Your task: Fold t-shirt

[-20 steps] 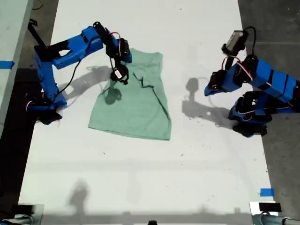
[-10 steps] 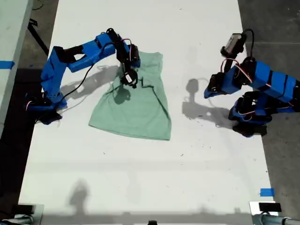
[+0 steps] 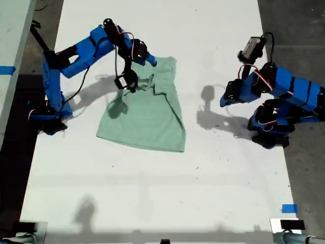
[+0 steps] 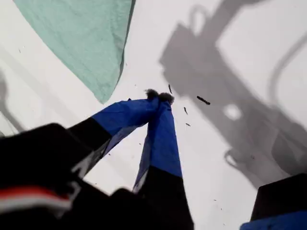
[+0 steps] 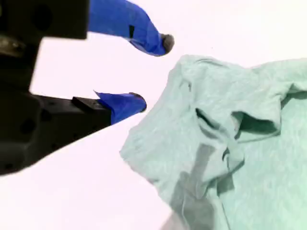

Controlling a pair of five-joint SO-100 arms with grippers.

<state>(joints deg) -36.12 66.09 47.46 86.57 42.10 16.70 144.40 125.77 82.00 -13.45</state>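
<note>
Exterior view: t-shirt flat on counter, centre-left, far part rumpled. Second pincer wide apart, empty, beside sleeve edge. First pincer pressed together, empty, well right. Advice: lower, pinch single edge, drag slowly.

White tabletop, dark floor beside, hard shadows.

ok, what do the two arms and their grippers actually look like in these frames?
Both arms are blue printed links with black servo blocks and thin black cables looping along them. My first gripper has two tapered blue fingers with dark fuzzy tips, on a black body with a red-and-white patch. My second gripper has matching blue fingers with grey-black tips on a blocky black mount. The first arm carries a black-and-grey camera.
</note>
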